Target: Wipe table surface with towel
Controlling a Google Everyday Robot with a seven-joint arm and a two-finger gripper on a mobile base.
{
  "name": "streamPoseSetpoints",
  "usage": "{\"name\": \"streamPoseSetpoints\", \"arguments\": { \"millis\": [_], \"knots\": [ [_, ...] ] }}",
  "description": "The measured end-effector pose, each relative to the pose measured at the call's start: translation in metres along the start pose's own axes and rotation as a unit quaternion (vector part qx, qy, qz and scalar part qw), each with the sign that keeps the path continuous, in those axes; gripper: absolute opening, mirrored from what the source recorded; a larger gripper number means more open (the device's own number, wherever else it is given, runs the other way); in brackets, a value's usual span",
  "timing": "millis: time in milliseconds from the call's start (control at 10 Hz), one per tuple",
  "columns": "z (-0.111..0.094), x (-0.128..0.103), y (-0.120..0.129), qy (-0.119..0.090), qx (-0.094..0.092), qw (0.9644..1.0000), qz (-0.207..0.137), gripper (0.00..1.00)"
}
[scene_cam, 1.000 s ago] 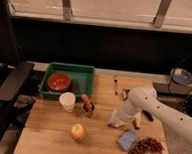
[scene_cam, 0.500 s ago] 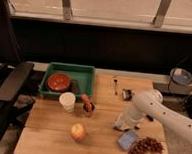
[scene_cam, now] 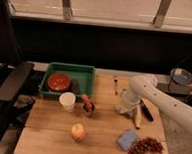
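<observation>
The claw (scene_cam: 123, 108) is pointing down at the right-hand part of the table (scene_cam: 102, 137), at the end of the white arm (scene_cam: 162, 102) that is reaching in from the right. It is sitting low over the wood, and it is most likely gripping something. A pale, crumpled towel (scene_cam: 121, 109) is right under the claw, seemingly held by it, though where cloth ends and claw begins is hard to separate.

Just to the right of the towel a light wooden stick-like thing (scene_cam: 137, 118) is lying slantwise, and beside that a dark-handled utensil (scene_cam: 146, 111) is lying at a similar slant. Above the claw, toward the back edge, a small fork-like utensil (scene_cam: 116, 84) is resting on the wood.

To the left, a small brown cup with something orange in it (scene_cam: 88, 106) is standing near a white cup (scene_cam: 67, 101). Behind these a green bin (scene_cam: 87, 73) is holding a red bowl (scene_cam: 58, 82). Toward the front, an apple (scene_cam: 78, 132) is sitting alone, and well to its right a blue sponge (scene_cam: 127, 140) is lying just beside a bunch of dark grapes (scene_cam: 145, 146). A black chair (scene_cam: 8, 87) is standing off the left edge.
</observation>
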Motion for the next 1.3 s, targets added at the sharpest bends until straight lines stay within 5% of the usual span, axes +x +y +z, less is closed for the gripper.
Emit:
{"name": "streamPoseSetpoints", "arguments": {
  "millis": [300, 500, 800, 900, 1100, 1300],
  "knots": [
    [0.006, -0.025, -0.037, -0.019, 0.008, 0.9991, -0.038, 0.20],
    [0.010, -0.051, -0.038, -0.040, 0.010, 0.9974, -0.059, 0.20],
    [0.013, -0.085, -0.003, -0.067, 0.002, 0.9953, -0.070, 0.20],
    [0.011, -0.093, 0.027, -0.071, -0.007, 0.9954, -0.064, 0.20],
    [0.009, -0.090, 0.060, -0.060, -0.020, 0.9968, -0.049, 0.20],
    [0.000, -0.063, 0.090, -0.036, -0.026, 0.9986, -0.029, 0.20]
  ]
}}
